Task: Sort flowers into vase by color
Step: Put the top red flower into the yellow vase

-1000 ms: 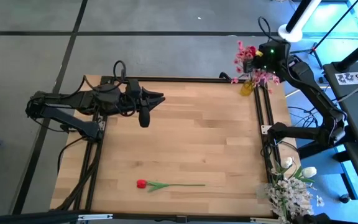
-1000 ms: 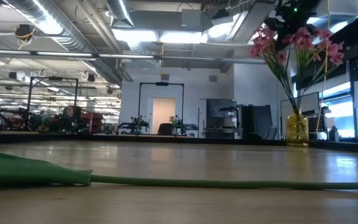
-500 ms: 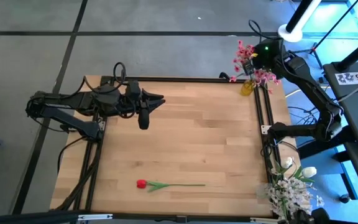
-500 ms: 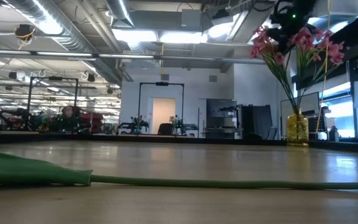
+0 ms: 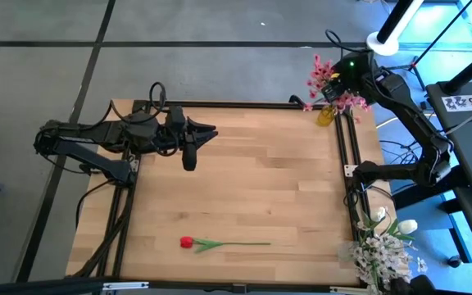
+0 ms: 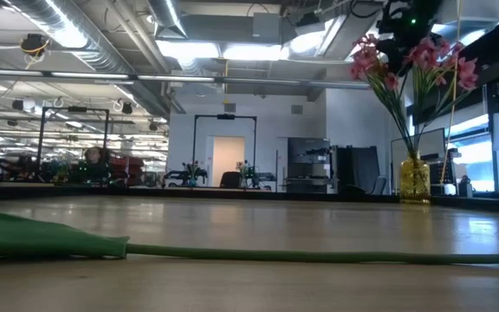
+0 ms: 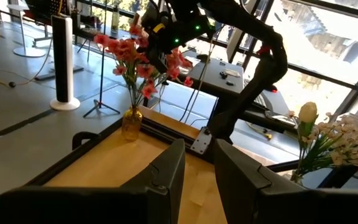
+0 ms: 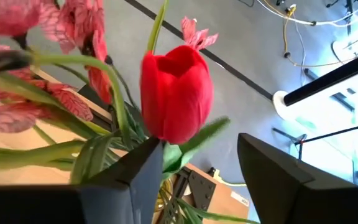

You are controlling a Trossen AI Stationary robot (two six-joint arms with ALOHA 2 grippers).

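A yellow vase (image 5: 325, 115) with pink blossoms (image 6: 405, 61) stands at the table's far right corner. My right gripper (image 8: 197, 168) hovers above it, open. A red tulip (image 8: 176, 93) stands upright between its fingers among the pink blossoms; its stem runs down out of sight beside one finger. A second red tulip (image 5: 188, 242) lies flat on the table near the front edge, its stem (image 6: 319, 256) pointing toward the right. My left gripper (image 5: 189, 157) waits over the far left of the table, slightly open, with nothing between its fingers. My right gripper stands open around the upright red tulip. The stem and a leaf (image 8: 188, 146) pass close by one finger (image 8: 129, 180). I cannot tell whether that finger touches them.
White flowers (image 5: 383, 246) stand in a bunch beyond the table's near right corner. Black frame rails (image 5: 347, 156) run along the table's right and left sides. Bare wood lies between the arms and the lying tulip.
My right gripper has shifted a little toward the table's left above the yellow vase. The pink blossoms under it have swayed slightly.
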